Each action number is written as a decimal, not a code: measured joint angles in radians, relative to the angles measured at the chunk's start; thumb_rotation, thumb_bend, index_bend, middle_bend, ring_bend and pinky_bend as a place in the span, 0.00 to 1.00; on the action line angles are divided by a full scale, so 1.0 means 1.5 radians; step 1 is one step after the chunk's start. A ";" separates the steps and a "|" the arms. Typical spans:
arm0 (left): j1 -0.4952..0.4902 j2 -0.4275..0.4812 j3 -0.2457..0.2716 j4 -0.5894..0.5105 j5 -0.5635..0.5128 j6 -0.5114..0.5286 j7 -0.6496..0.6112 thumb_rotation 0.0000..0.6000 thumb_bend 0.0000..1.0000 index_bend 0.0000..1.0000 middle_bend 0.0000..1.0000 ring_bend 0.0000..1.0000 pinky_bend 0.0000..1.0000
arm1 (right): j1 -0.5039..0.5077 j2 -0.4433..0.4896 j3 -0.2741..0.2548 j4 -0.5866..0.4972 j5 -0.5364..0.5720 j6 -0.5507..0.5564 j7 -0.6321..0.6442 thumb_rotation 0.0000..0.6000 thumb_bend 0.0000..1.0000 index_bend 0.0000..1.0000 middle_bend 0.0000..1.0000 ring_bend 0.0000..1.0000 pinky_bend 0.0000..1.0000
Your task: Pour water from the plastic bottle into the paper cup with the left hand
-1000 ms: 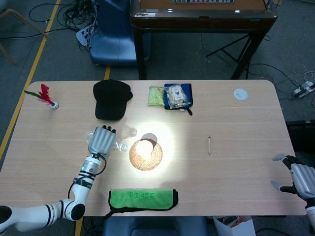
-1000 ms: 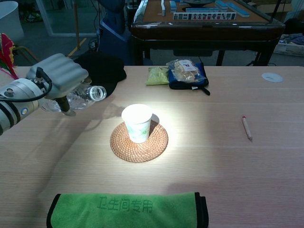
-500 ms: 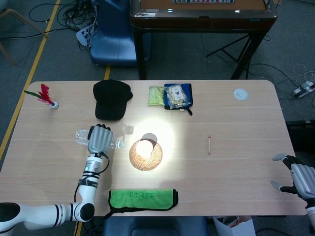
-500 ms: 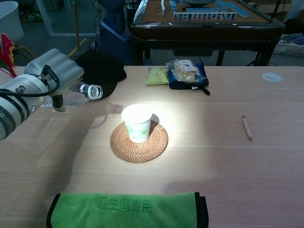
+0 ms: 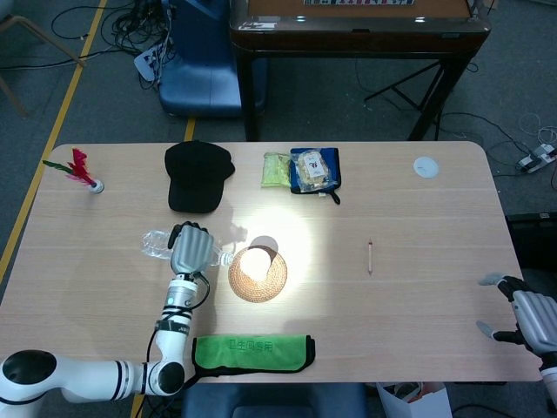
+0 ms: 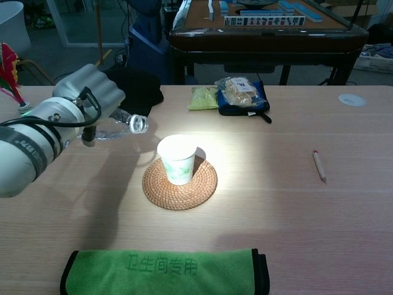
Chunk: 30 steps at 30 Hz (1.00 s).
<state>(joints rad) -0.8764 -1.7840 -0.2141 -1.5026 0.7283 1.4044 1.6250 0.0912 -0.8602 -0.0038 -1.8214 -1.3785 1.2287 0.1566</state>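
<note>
My left hand (image 5: 191,247) (image 6: 92,92) grips a clear plastic bottle (image 5: 160,243) (image 6: 121,126), held nearly level above the table with its open neck pointing right toward the cup. The neck ends just left of the rim of the white paper cup (image 5: 255,262) (image 6: 177,159). That cup stands upright on a round woven coaster (image 5: 258,277) (image 6: 180,182) under a bright spot of light. My right hand (image 5: 533,319) hangs at the table's right front corner, fingers apart, holding nothing.
A green cloth (image 5: 252,353) (image 6: 164,271) lies at the front edge. Behind the cup are a black cap (image 5: 197,176), a green packet (image 5: 275,169) and a blue snack bag (image 5: 315,170). A pencil (image 5: 370,258), a white lid (image 5: 426,166) and a red shuttlecock (image 5: 80,168) lie farther off.
My left hand has carried the bottle rightward, bringing its neck closer to the cup's rim. The right hand has not moved.
</note>
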 measured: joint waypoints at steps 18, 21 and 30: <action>-0.057 -0.035 -0.006 0.010 -0.090 0.037 0.101 1.00 0.00 0.63 0.75 0.55 0.76 | 0.000 0.004 0.001 0.004 -0.002 0.001 0.017 1.00 0.20 0.30 0.22 0.19 0.37; -0.066 -0.041 -0.006 0.012 -0.101 0.043 0.115 1.00 0.00 0.63 0.75 0.55 0.76 | 0.000 0.005 0.001 0.005 -0.002 0.001 0.019 1.00 0.20 0.30 0.22 0.19 0.37; -0.096 -0.058 -0.011 0.019 -0.131 0.060 0.151 1.00 0.00 0.64 0.77 0.56 0.77 | 0.002 0.004 -0.001 0.007 -0.004 -0.005 0.022 1.00 0.20 0.30 0.22 0.19 0.37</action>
<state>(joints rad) -1.0206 -1.8717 -0.2302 -1.4748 0.5312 1.4945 1.8522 0.0939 -0.8545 -0.0046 -1.8110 -1.3839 1.2212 0.1895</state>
